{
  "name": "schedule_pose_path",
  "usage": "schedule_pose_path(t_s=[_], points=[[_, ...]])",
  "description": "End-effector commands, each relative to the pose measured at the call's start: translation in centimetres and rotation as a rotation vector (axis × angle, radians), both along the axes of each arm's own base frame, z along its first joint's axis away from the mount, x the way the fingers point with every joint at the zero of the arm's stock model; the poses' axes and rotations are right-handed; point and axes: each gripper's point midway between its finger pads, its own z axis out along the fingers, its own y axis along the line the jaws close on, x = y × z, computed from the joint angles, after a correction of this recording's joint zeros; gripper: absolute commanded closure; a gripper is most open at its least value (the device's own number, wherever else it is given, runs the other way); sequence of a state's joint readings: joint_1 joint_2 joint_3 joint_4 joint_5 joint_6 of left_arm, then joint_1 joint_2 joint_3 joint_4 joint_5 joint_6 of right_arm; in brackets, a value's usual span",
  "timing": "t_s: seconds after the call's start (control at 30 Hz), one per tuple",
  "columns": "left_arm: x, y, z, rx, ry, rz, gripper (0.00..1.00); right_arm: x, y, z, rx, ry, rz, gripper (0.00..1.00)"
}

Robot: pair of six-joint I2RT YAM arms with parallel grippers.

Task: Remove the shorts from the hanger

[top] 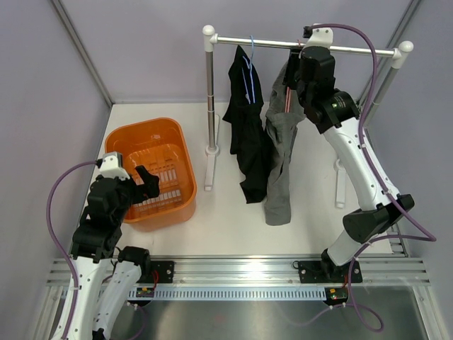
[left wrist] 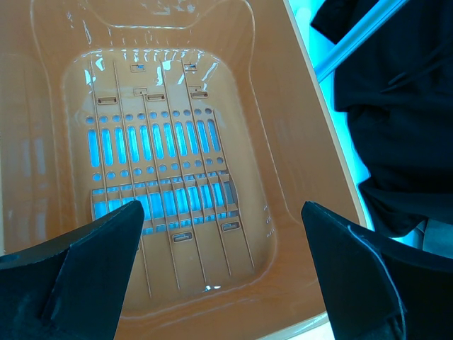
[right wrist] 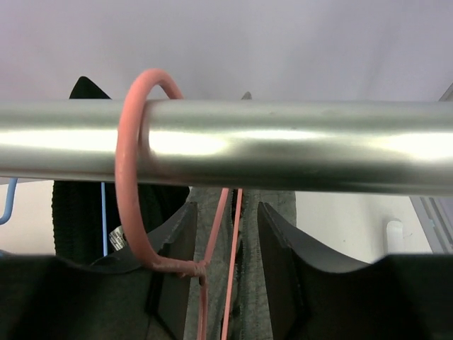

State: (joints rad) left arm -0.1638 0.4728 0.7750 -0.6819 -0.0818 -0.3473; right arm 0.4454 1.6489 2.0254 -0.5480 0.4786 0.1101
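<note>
Black shorts (top: 248,142) hang on a blue hanger (top: 249,67) and grey shorts (top: 279,163) on a pink hanger (top: 289,99), both from a metal rail (top: 354,49). My right gripper (top: 292,88) is up at the rail. In the right wrist view its partly closed jaws (right wrist: 226,234) straddle the pink hanger's wires (right wrist: 131,177) and the grey waistband (right wrist: 249,212), with a gap left. The black shorts (right wrist: 78,205) show to the left. My left gripper (top: 147,183) is open and empty over the orange basket (top: 152,126); it shows wide open in the left wrist view (left wrist: 223,241).
The rail (right wrist: 297,145) rests on two white-footed posts (top: 209,99). The orange basket's wall (left wrist: 283,142) fills the left wrist view, with the black shorts' hem (left wrist: 403,120) at its right. Grey walls enclose the table; a metal track runs along the near edge.
</note>
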Motion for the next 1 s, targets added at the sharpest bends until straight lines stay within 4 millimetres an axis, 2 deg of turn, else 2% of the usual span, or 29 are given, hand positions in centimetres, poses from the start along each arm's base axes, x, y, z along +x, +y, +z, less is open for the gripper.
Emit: schedule_pose_path(t_s=[0.0, 0.23, 0.43, 0.57, 0.6, 0.63, 0.83, 0.97], points=[[0.5, -0.4, 1.0, -0.005, -0.051, -0.020, 0.01, 0.6, 0.1, 0.8, -0.003, -0.040, -0.026, 0.54], [0.4, -0.3, 1.0, -0.004, -0.051, -0.019, 0.01, 0.9, 0.4, 0.2, -0.008, -0.019, -0.020, 0.56], [0.5, -0.3, 1.0, -0.002, -0.049, -0.018, 0.01, 1.3, 0.5, -0.2, -0.015, -0.013, -0.022, 0.63], [0.5, -0.3, 0.9, -0.003, -0.048, -0.017, 0.01, 1.6, 0.3, -0.2, -0.024, -0.007, -0.039, 0.83], [0.5, -0.3, 1.0, -0.003, -0.049, -0.017, 0.01, 1.7, 0.3, -0.4, -0.029, -0.001, -0.041, 0.93], [0.5, -0.3, 1.0, -0.003, -0.049, -0.017, 0.01, 1.7, 0.3, -0.3, -0.030, -0.003, -0.044, 0.99], [0.5, -0.4, 0.9, -0.003, -0.048, -0.022, 0.01, 1.2, -0.5, 0.6, -0.054, -0.010, -0.071, 1.00], [0.5, -0.5, 0.9, -0.004, -0.047, -0.030, 0.01, -0.1, -1.1, 2.5, -0.045, -0.045, -0.076, 1.00]])
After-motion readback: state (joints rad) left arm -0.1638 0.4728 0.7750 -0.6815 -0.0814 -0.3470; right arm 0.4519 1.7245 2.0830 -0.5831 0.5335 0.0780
